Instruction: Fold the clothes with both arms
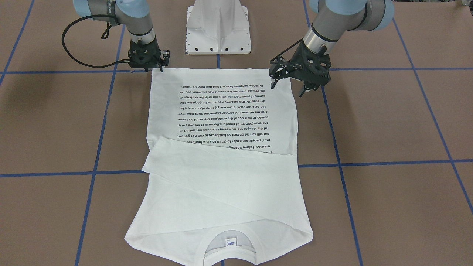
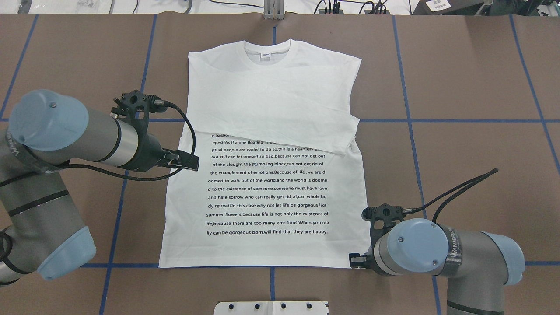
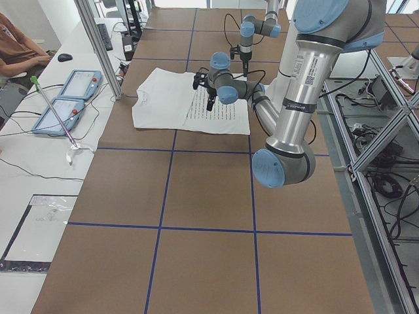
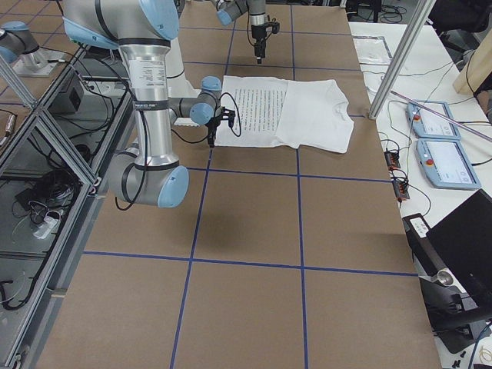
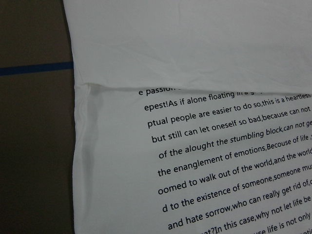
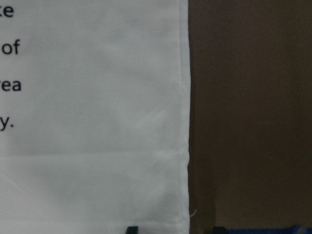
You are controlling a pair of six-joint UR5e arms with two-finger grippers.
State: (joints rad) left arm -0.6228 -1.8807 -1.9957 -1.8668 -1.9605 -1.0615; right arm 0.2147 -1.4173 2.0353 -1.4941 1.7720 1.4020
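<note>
Collar (image 1: 204,253) of the shirt (image 1: 221,184) points away from the robot and the hem toward it. The long axis runs straight out from the robot, shirt lying flat at centre. Left gripper (image 1: 289,88) hangs spread over the shirt's left edge; right gripper (image 1: 153,67), fingers apart, straddles the side edge at the hem corner.

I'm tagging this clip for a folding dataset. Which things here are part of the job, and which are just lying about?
Job:
white shirt
left gripper, open
right gripper, open

Lying about:
white pedestal base
two blue-edged tablets
</note>
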